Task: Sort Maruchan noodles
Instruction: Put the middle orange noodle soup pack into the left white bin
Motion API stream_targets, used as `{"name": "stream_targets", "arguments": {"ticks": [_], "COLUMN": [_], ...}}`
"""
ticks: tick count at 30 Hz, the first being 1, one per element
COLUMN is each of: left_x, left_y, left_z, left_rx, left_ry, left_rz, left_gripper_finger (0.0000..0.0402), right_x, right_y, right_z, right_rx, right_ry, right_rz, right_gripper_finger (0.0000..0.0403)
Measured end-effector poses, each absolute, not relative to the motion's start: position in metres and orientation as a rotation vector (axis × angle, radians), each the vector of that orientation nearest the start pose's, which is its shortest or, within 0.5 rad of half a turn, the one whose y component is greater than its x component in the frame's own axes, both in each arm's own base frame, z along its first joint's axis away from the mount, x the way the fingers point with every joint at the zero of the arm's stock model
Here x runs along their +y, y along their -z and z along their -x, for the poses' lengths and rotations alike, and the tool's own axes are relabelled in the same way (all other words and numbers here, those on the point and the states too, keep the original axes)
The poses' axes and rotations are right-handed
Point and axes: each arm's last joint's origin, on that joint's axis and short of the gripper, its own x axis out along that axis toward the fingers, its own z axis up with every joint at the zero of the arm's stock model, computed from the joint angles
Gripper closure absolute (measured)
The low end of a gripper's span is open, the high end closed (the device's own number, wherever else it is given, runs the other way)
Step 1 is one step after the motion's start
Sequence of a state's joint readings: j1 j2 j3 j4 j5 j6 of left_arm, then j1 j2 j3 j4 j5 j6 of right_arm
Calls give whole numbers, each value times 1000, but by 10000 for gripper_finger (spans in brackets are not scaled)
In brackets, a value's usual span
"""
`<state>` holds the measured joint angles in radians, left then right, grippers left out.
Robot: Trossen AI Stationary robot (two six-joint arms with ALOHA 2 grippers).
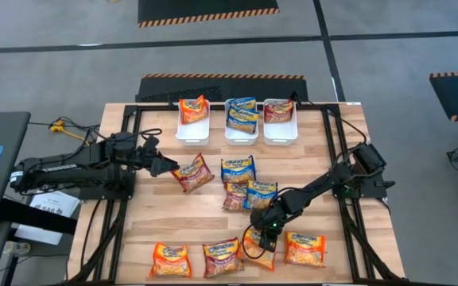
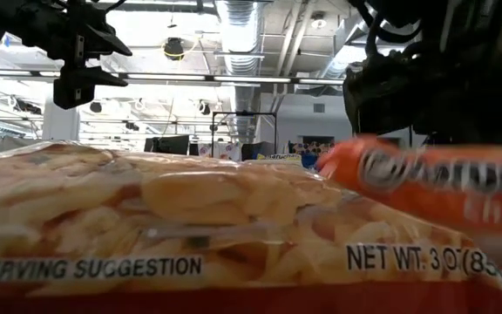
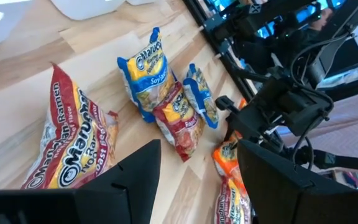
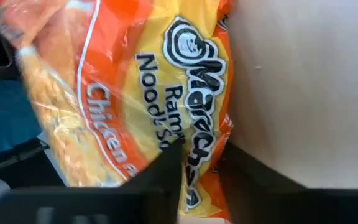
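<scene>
Several Maruchan noodle packets lie loose on the wooden table: dark red point(image 1: 193, 173), blue point(image 1: 238, 168), dark red point(image 1: 235, 195), blue point(image 1: 260, 194), and near the front edge orange point(image 1: 170, 260), dark red point(image 1: 223, 257) and orange point(image 1: 304, 249). My right gripper point(image 1: 265, 230) is down on another orange packet point(image 1: 258, 248) and closing on it. My left gripper point(image 3: 197, 180) hangs open above the table, just left of the dark red packet point(image 3: 67, 143), touching nothing. My right gripper is closing its two fingers on the orange packet's far edge point(image 4: 201, 177). The fingers slant down from the table's far right. The rest of the packet point(image 1: 256, 253) lies toward the near edge; whether it is off the table, I cannot tell.
Three white bins stand at the far side, holding orange point(image 1: 192, 111), blue point(image 1: 242, 116) and dark red point(image 1: 279, 111) packets. The black arm frames point(image 1: 126, 159) run along both table sides. Bare wood lies between the bins and the loose packets.
</scene>
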<state>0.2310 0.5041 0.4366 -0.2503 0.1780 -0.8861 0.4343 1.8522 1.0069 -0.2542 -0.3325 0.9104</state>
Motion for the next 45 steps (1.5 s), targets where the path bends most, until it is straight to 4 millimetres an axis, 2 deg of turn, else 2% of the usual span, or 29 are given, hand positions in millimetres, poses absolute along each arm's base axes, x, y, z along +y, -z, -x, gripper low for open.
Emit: {"name": "stream_targets", "arguments": {"ticks": [3,5,12,16,23,29,40,45], "left_x": [24,24,24,24,22,22,21,22], "left_y": [-244,-244,-244,-244,-244,-244,-244,-244], "left_z": [-126,-126,-126,-126,-126,-126,-126,-126], "left_rx": [273,275,274,274,299,302,317,304], "left_ry": [-190,-191,-191,-189,-125,-117,-85,-109], "left_rz": [944,944,948,960,971,967,968,917], "left_gripper_finger": [203,203,203,203,203,203,203,203], "right_x": [154,154,157,167,173,170,162,158], "right_y": [-128,-128,-135,-155,-189,-210,-232,-238], "right_z": [-308,-308,-312,-323,-332,-339,-345,-347], "right_rx": [1346,1347,1348,1305,1292,1262,1234,1237], "right_ry": [-124,-122,-102,-157,-83,-17,44,60], "right_rz": [-724,-732,-777,-745,-597,-531,-463,-456], "right_gripper_finger": [360,388,397,398,398,398,398,398]}}
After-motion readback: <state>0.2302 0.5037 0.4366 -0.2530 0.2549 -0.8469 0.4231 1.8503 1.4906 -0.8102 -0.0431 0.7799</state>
